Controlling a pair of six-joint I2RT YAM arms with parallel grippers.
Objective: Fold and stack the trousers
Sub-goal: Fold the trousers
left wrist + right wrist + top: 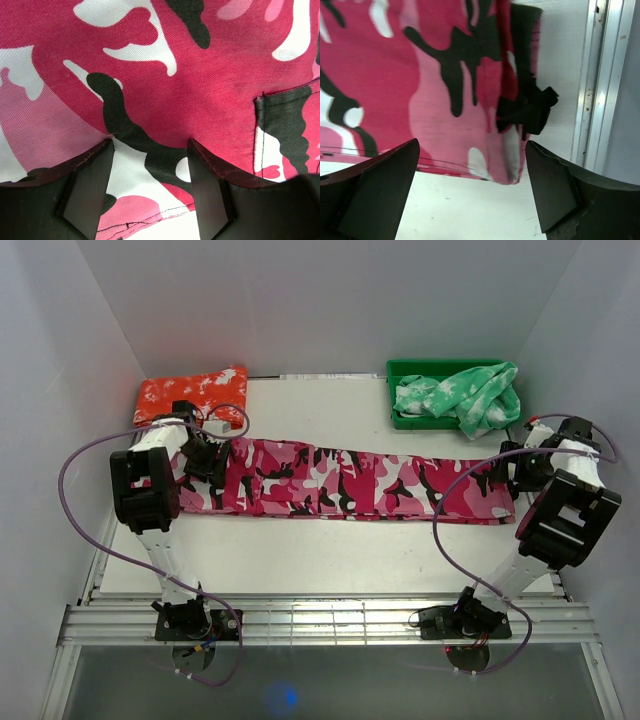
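The trousers [350, 482], pink-magenta camouflage with black and white patches, lie stretched out long across the middle of the table. My left gripper [207, 458] sits low over their left end. In the left wrist view it [150, 195] is open, its fingers [87, 190] pressed down on the cloth [200, 75] on the same side of a stitched hem. My right gripper [524, 476] is at their right end. In the right wrist view it [470, 192] is wide open and empty, just short of the trousers' corner [445, 100], where a black tie [527, 110] hangs off.
An orange-red garment with white splotches [190, 392] lies at the back left. A green bin [420, 368] at the back right holds a green-and-white garment [470, 395]. A metal rail [600, 85] runs along the table's right edge. White walls close in on three sides.
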